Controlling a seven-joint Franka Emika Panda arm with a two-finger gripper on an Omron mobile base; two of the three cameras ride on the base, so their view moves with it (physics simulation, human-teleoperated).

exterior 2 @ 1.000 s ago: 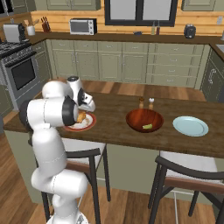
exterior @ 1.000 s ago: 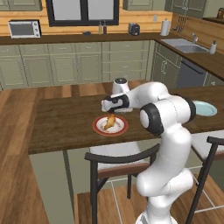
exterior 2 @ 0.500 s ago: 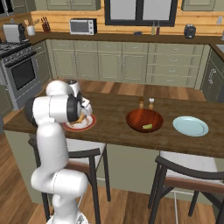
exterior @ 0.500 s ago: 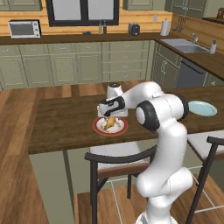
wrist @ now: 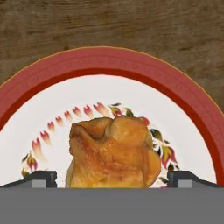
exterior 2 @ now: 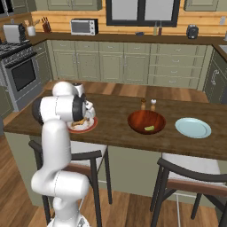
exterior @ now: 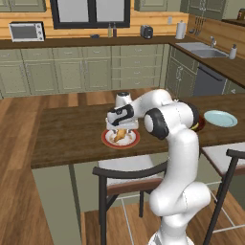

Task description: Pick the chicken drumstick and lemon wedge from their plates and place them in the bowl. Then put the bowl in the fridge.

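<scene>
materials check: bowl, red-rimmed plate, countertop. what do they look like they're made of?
Bowl: likely wood, glossy; reddish-brown with highlights on the inner wall.
Red-rimmed plate: probably glazed ceramic; smooth white centre, painted leaf motif, red band.
Countertop: wood, matte; dark brown with visible grain streaks.

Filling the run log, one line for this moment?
phase: reaching chicken | hand: open, straddling it on red-rimmed plate | lemon: in bowl | blue plate: bare

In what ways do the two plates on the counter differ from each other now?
The red-rimmed plate is white with a leaf pattern; the light blue plate is plain. The red-rimmed plate carries the chicken drumstick, while the blue plate is bare. Both are round, flat, and rest on the wooden counter.
</scene>
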